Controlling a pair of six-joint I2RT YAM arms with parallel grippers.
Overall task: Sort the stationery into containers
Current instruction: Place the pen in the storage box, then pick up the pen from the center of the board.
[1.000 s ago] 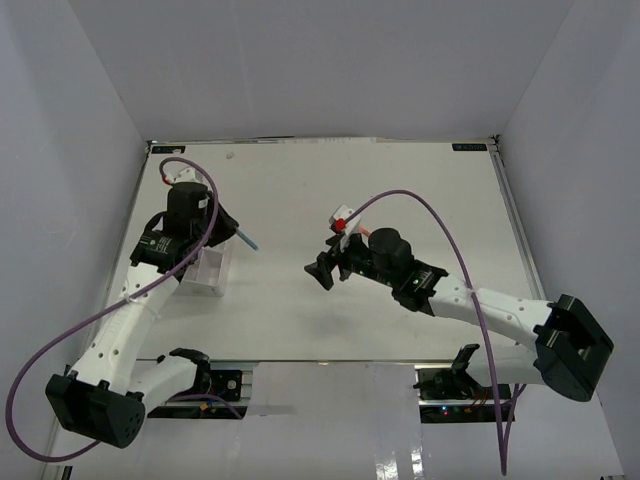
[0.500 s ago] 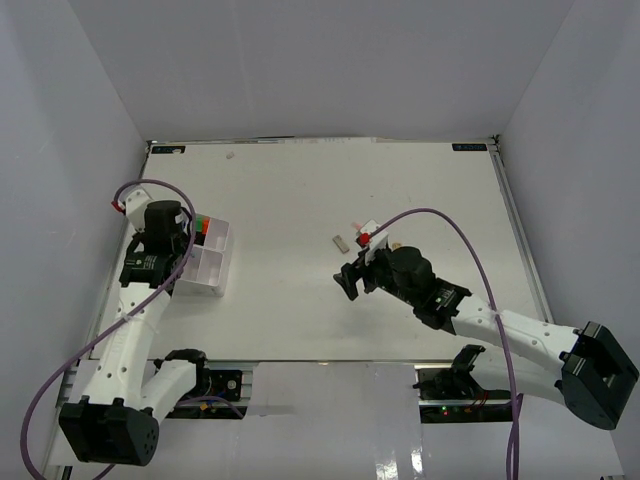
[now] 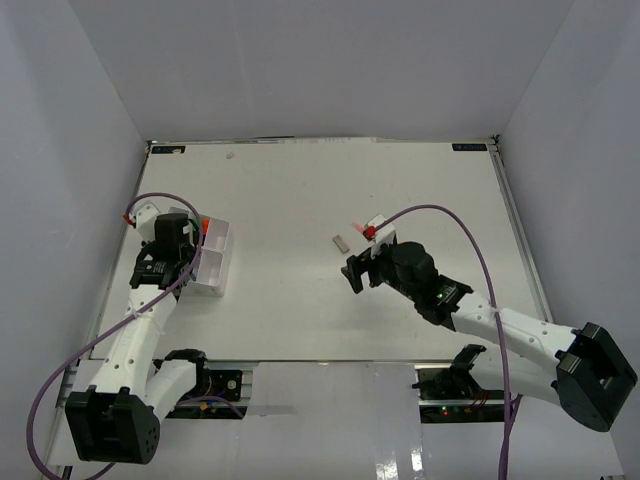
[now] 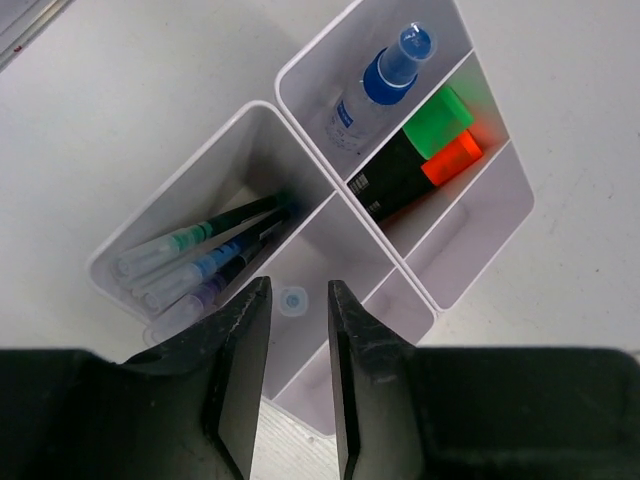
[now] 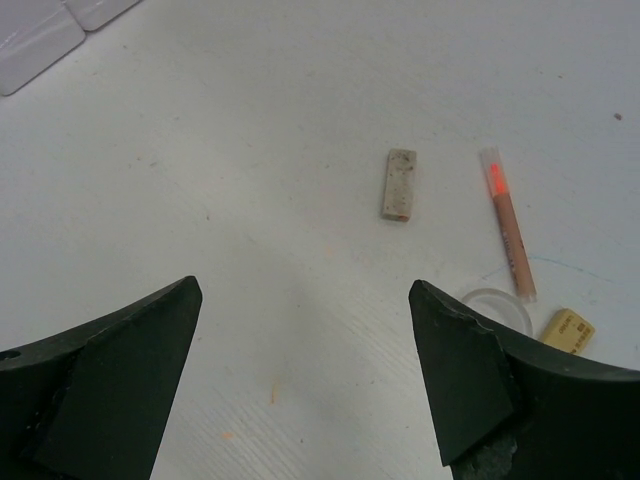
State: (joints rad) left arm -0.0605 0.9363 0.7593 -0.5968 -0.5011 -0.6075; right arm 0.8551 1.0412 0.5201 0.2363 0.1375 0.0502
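Note:
The white divided tray fills the left wrist view. One compartment holds several thin pens, another a blue-capped clear bottle, and a third two black highlighters, green-capped and orange-capped. My left gripper hangs over the tray with its jaws a little apart. Nothing is clamped; a small pale piece with a blue centre shows in the gap below. My right gripper stands wide open and empty above the table. Beyond it lie a grey block, a pink pen, a clear tape roll and a tan block.
The tray sits near the table's left edge, close to the left wall. The grey block lies mid-table just beyond the right gripper. Enclosure walls rise on the left, right and far sides.
The left gripper drew back toward the tray's near-left side and its jaws parted slightly; the blue pen it carried no longer sticks out. The right gripper moved right, uncovering the grey block.

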